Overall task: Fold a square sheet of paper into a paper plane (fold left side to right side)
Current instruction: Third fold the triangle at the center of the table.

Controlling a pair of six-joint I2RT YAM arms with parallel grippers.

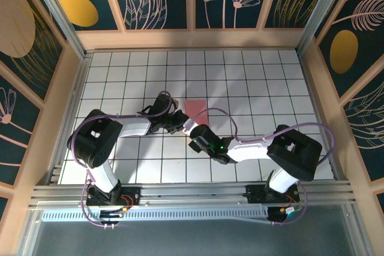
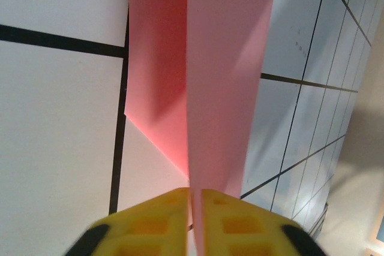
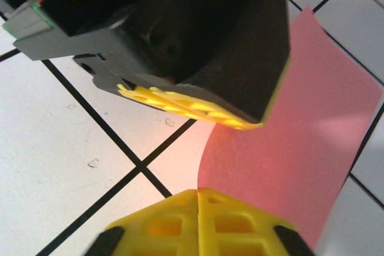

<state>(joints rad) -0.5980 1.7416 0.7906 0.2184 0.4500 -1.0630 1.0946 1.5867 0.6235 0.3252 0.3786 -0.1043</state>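
From above, the left arm (image 1: 120, 129) rises from its base at the near edge, bends at a raised shoulder and reaches rightward, low over the desk (image 1: 258, 88). Its end effector (image 1: 179, 123) arrives at about the middle of the white grid. The right arm (image 1: 258, 147) mirrors it: up from its base, folded at the elbow, forearm stretched left. The right end effector (image 1: 191, 130) sits just beside the left one, the two nearly nose to nose. The salmon-pink sheet of paper (image 1: 197, 111) lies just beyond them, showing as a narrow strip about one tile wide, its near end at the two tips.

In the left wrist view, the left end effector (image 2: 195, 205) points along the desk. Its yellow fingers (image 2: 150, 223) are slightly apart on either side of the sheet of paper (image 2: 228, 76), whose edge runs straight into the gap between them. From there the paper stands up and away in two panels, one lit and one in shadow, lifted off the tiles at this end.

In the right wrist view, the right end effector (image 3: 198, 205) has its yellow fingers (image 3: 240, 223) closed with no gap. The curved edge of the sheet of paper (image 3: 300, 142) drops into their seam, so it pinches the paper. Opposite and close by is the left end effector (image 3: 240, 121) — a black body tilted downward, yellow tips at the paper's edge, a little apart from the right one.
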